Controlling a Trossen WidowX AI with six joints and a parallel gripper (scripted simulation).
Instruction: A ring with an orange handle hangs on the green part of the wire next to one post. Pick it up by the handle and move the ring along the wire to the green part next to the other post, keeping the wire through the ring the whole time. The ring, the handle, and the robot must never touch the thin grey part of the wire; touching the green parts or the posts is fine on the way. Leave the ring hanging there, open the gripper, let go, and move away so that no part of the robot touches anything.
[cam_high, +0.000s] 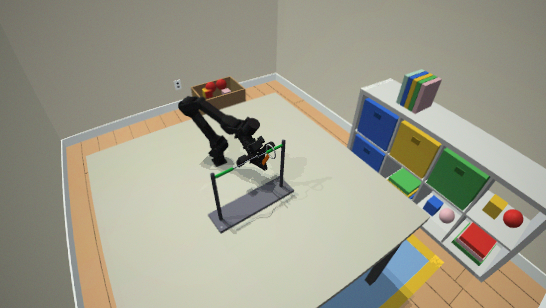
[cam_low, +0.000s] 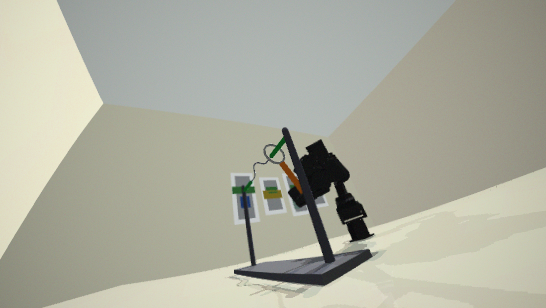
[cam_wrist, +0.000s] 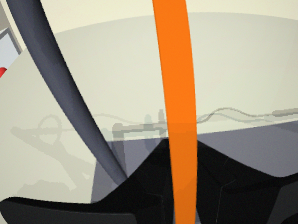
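Gripper (cam_high: 264, 162) (cam_low: 299, 193) (cam_wrist: 176, 145) pinches orange handle (cam_high: 265, 159) (cam_low: 291, 176) (cam_wrist: 177, 75), nearly closed.

One robotic arm (cam_high: 217, 116) (cam_low: 351, 207) carries one end effector (cam_high: 263, 164) (cam_low: 299, 194) (cam_wrist: 176, 145). One ring (cam_high: 268, 155) (cam_low: 264, 153) has one orange handle (cam_high: 265, 159) (cam_low: 291, 176) (cam_wrist: 179, 75). One wire (cam_low: 254, 170) has two green parts (cam_high: 223, 173) (cam_low: 278, 147), between two posts (cam_high: 283, 165) (cam_low: 307, 200) (cam_wrist: 65, 75) on one base plate (cam_high: 222, 225) (cam_low: 327, 278) (cam_wrist: 250, 150). There is one surface (cam_high: 150, 225) (cam_low: 450, 275) (cam_wrist: 240, 60).

One cubby shelf (cam_high: 357, 117) has five upright books (cam_high: 419, 91) on top and four fabric bins (cam_high: 414, 148): two blue, one yellow, one green. Its open cubbies show two balls (cam_high: 513, 218), one pink and one red, and two blocks, one blue (cam_high: 432, 205) and one yellow (cam_high: 495, 206). One open box (cam_high: 225, 99) holds two red balls (cam_high: 221, 84). One wall outlet (cam_high: 177, 84) and three framed pictures (cam_low: 272, 203) complete the count.
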